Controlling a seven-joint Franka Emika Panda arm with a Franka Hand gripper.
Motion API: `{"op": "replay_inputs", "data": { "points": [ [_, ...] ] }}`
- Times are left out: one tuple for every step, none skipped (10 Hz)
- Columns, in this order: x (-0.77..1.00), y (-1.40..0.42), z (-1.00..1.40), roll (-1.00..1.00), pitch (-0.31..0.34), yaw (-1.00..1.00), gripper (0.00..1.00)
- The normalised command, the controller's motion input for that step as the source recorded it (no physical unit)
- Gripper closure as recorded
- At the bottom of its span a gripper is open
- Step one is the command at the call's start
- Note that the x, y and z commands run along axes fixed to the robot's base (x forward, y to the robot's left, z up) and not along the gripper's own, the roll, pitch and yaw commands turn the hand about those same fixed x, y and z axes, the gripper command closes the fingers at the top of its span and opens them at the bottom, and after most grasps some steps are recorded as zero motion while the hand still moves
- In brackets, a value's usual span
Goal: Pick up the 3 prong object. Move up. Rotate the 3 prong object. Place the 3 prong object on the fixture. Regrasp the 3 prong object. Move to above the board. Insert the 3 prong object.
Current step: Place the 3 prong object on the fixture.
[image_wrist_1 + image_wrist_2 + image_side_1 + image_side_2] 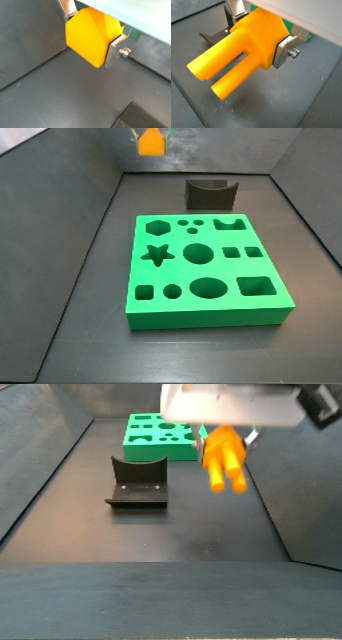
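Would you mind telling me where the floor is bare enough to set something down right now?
Bare floor lies on both sides of the board out to the walls, and in the wide stretch in front of the fixture. It is tighter between fixture and board. The gripper holds the 3 prong object in the air, beside the fixture.

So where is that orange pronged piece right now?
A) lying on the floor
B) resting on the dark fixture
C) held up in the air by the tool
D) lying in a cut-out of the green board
C: the 3 prong object hangs clamped in the tool, clear of the floor, apart from the fixture and the board.
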Motion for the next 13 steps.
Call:
{"op": "replay_inputs", "data": {
  "points": [
    [-0.03,0.01,0.95,0.05,0.040,-0.01,1.00],
    [-0.02,0.01,0.74,0.06,0.050,-0.01,1.00],
    [-0.02,0.01,0.63,0.06,0.057,-0.01,1.00],
    [0.00,0.01,0.36,0.06,0.074,0.00,1.00],
    [0.01,0.01,0.25,0.06,0.081,0.00,1.00],
    [1.00,-0.44,-0.10,-0.16,-0.327,-0.04,1.00],
    [1.00,-0.44,-0.13,-0.16,-0.322,-0.04,1.00],
    [1.00,-0.36,-0.13,-0.15,-0.244,-0.01,1.00],
    [1.00,-0.30,-0.10,-0.14,-0.131,-0.01,1.00],
    [1.00,-0.26,-0.09,-0.12,-0.074,0.00,1.00],
    [1.00,-0.23,-0.09,-0.10,-0.052,0.00,1.00],
    [1.00,-0.17,-0.08,-0.07,-0.013,0.02,1.00],
    [1.00,-0.12,-0.07,-0.05,0.000,0.02,1.00]
  ]
}}
